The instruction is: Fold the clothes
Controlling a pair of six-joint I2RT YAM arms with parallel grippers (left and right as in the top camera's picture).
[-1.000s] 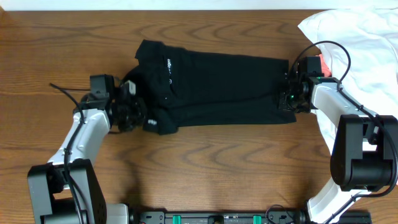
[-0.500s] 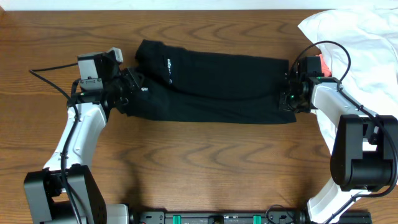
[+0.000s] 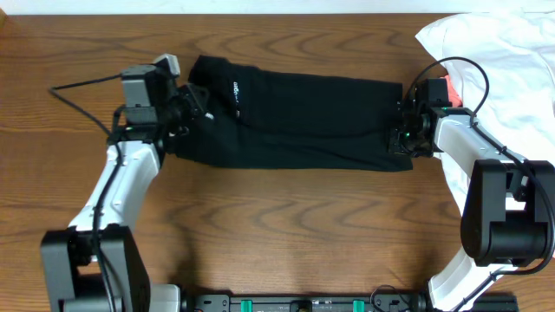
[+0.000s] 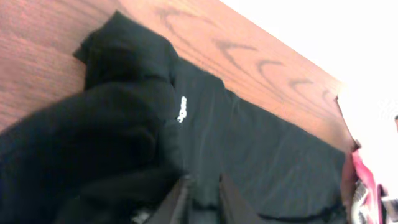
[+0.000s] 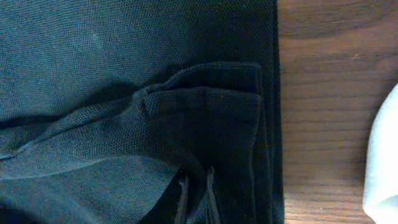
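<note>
Clothes (image 3: 303,121), overhead: one black piece, laid as a long band across the table (image 3: 286,225); two arms, one at each end; left gripper (image 3: 192,104) reaching in over the left end, forearm angled up from the near edge; right gripper (image 3: 401,130) low at the right end, beside one white garment (image 3: 503,43). Left wrist: one small white logo (image 4: 181,110); fingers (image 4: 176,202) slightly apart with black cloth between, hold impossible to tell. Right wrist: pinched tight on a folded hem (image 5: 205,99).
</note>
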